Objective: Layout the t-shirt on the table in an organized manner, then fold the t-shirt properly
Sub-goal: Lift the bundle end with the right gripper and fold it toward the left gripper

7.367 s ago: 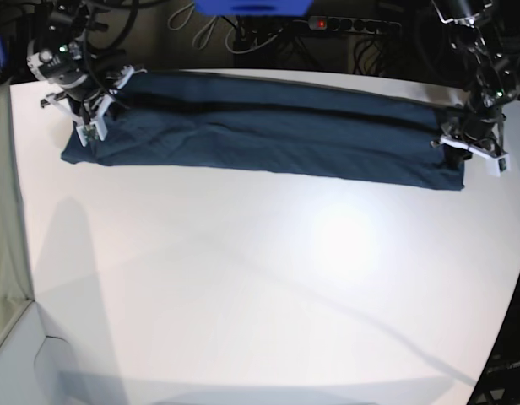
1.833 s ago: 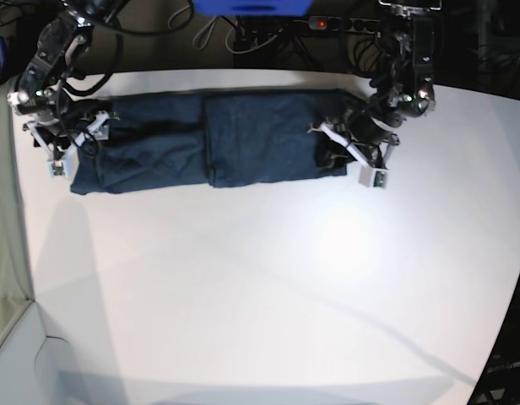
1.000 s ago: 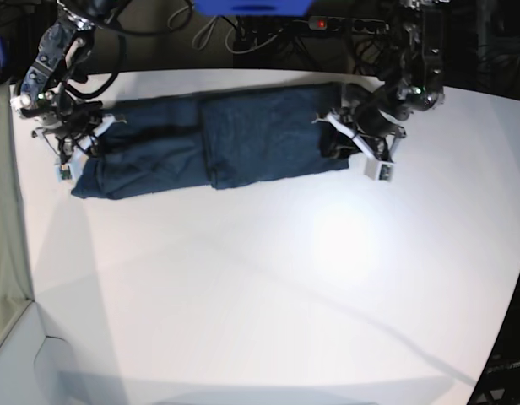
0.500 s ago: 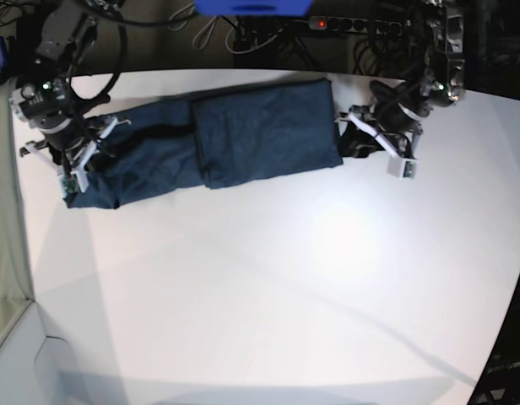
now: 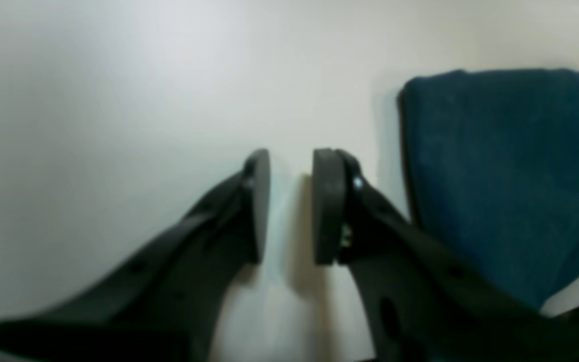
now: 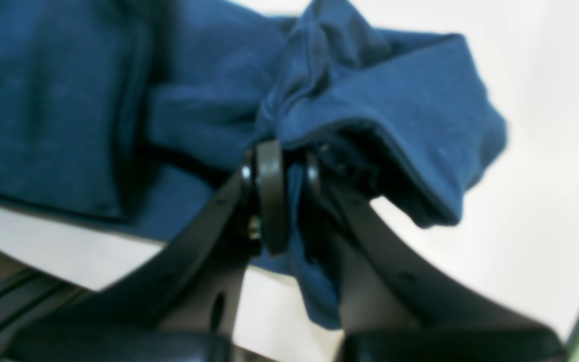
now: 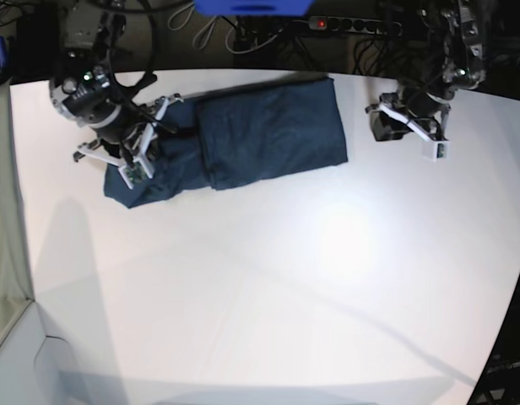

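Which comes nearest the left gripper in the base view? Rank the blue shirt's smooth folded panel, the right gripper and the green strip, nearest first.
1. Smooth folded panel, just left of the left gripper in the image.
2. Right gripper, at the shirt's bunched end.
3. Green strip, far left edge.

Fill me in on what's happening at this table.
A two-armed robot is folding a dark blue t-shirt on a white table. The right gripper has cloth pinched at the shirt's end and bunched up. The other end is already folded over and lies fairly flat. The left gripper is open beside that end, holding nothing.
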